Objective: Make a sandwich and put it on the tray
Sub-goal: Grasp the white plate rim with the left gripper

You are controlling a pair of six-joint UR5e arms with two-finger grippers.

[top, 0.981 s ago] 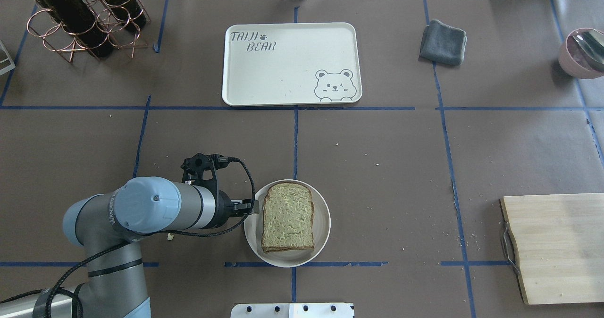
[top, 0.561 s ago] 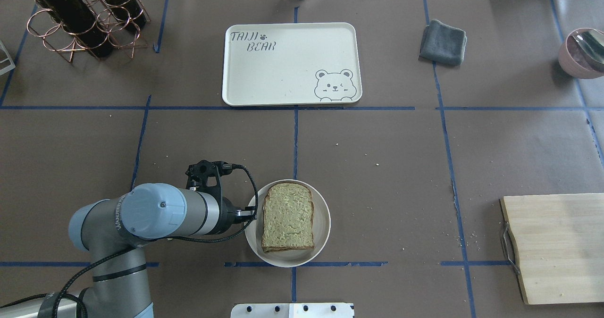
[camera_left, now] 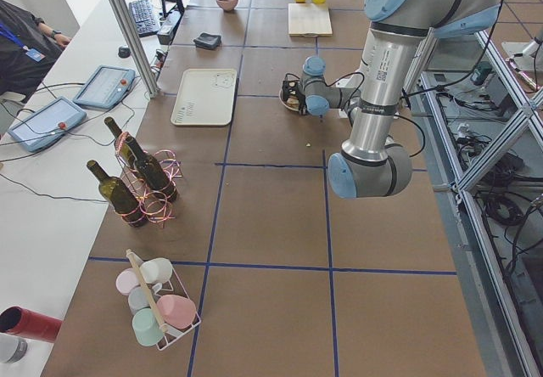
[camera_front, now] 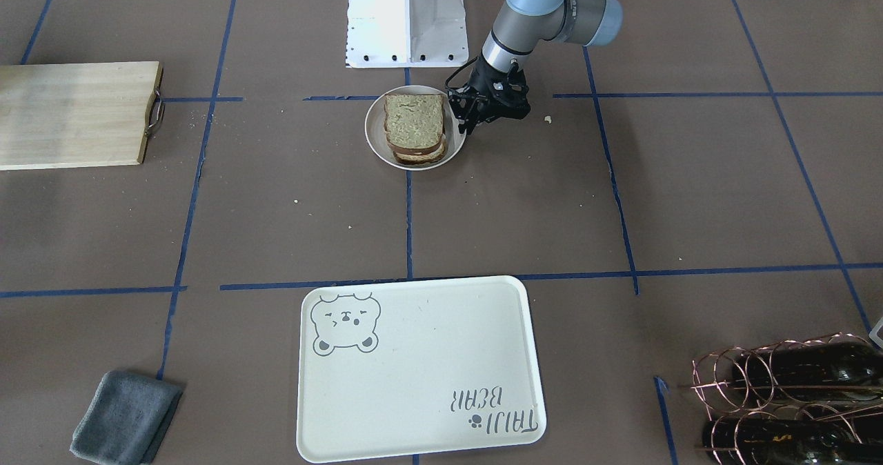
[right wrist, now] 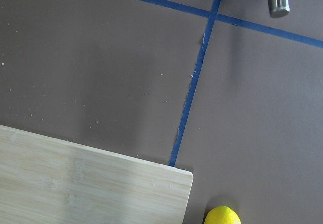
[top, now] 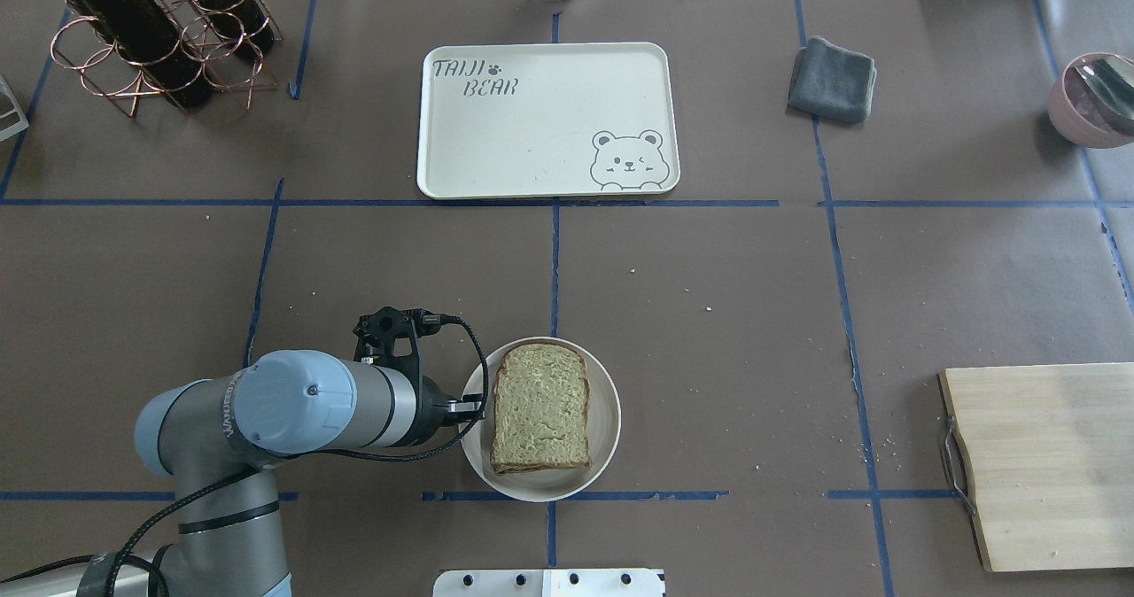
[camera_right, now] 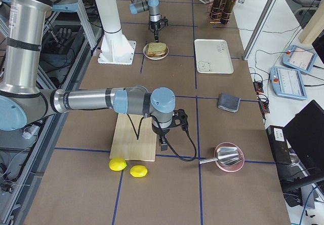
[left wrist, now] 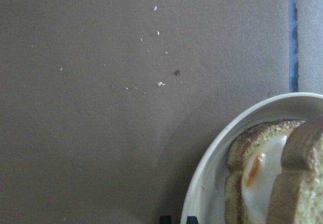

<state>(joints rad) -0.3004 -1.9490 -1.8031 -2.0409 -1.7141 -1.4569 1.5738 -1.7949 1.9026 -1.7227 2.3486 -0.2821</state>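
sandwich stacked in dish, near centre; tray far, well apart | left gripper at dish's left rim, jaws: cannot tell | right gripper by board, jaws: cannot tell | risk: uneven side pinch shears top slice, egg slips out

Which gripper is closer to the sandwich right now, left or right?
Left. The left gripper hangs just beside the dish holding the sandwich; the right gripper is far off, by the cutting board.
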